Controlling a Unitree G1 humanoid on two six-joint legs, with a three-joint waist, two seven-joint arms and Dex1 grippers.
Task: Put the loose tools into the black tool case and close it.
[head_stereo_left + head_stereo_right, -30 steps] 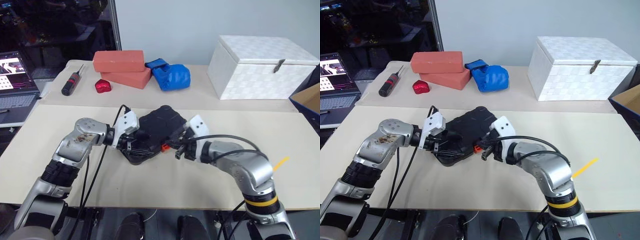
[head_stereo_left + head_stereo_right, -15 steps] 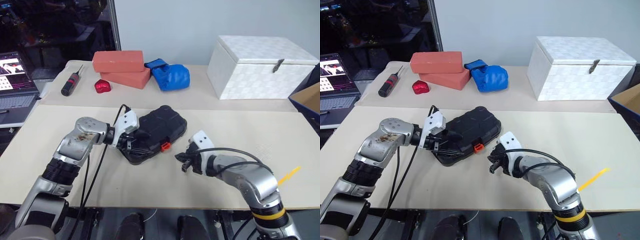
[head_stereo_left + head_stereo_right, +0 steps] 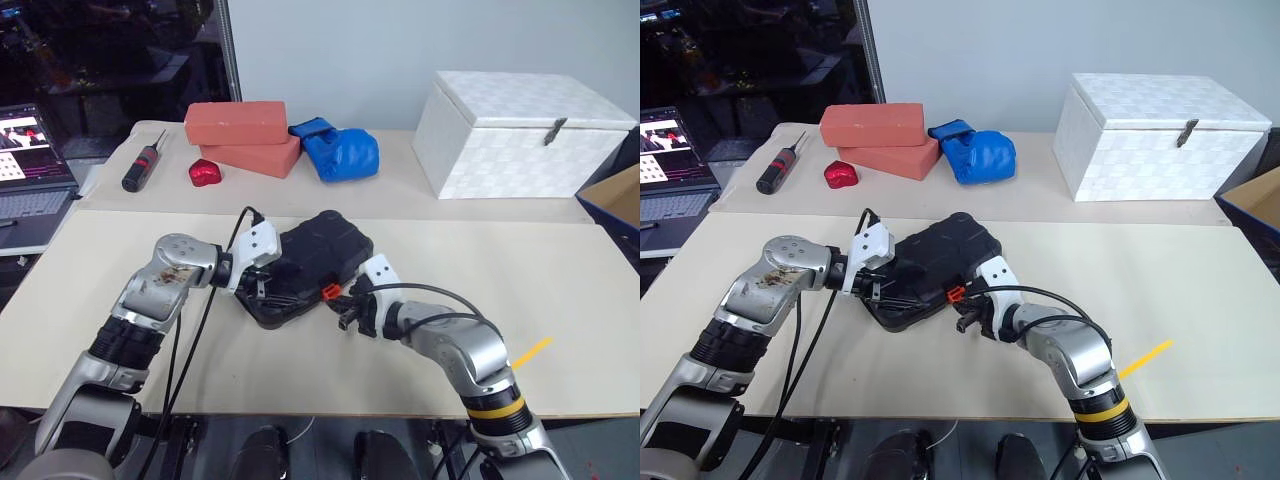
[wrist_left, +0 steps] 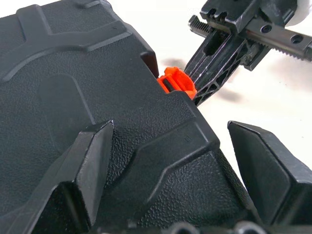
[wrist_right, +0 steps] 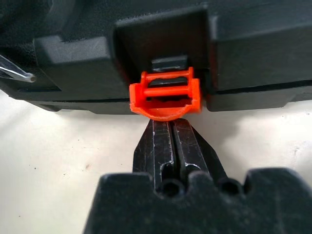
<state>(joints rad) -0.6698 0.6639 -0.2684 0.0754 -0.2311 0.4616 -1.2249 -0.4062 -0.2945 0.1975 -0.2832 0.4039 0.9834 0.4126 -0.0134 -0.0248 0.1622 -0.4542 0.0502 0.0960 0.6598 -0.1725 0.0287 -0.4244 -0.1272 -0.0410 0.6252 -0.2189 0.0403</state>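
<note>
While my right gripper (image 5: 165,127) has both fingers pressed flat together with nothing between them, its tips touch the underside of the one orange latch (image 5: 164,95) on the black tool case (image 3: 312,262). My left gripper (image 4: 180,161) stands wide open, one finger on the ribbed lid and the other off the case's end, so the case's corner sits between them without being pinched. That single case lies flat, shut, near the middle of the front table (image 3: 560,290). Beyond it I count two red bricks (image 3: 236,122), one blue glove (image 3: 340,152), one dark screwdriver (image 3: 138,168) and one white box (image 3: 520,135). Half a second ago my right gripper hung clear of the case; now it has returned to the latch.
</note>
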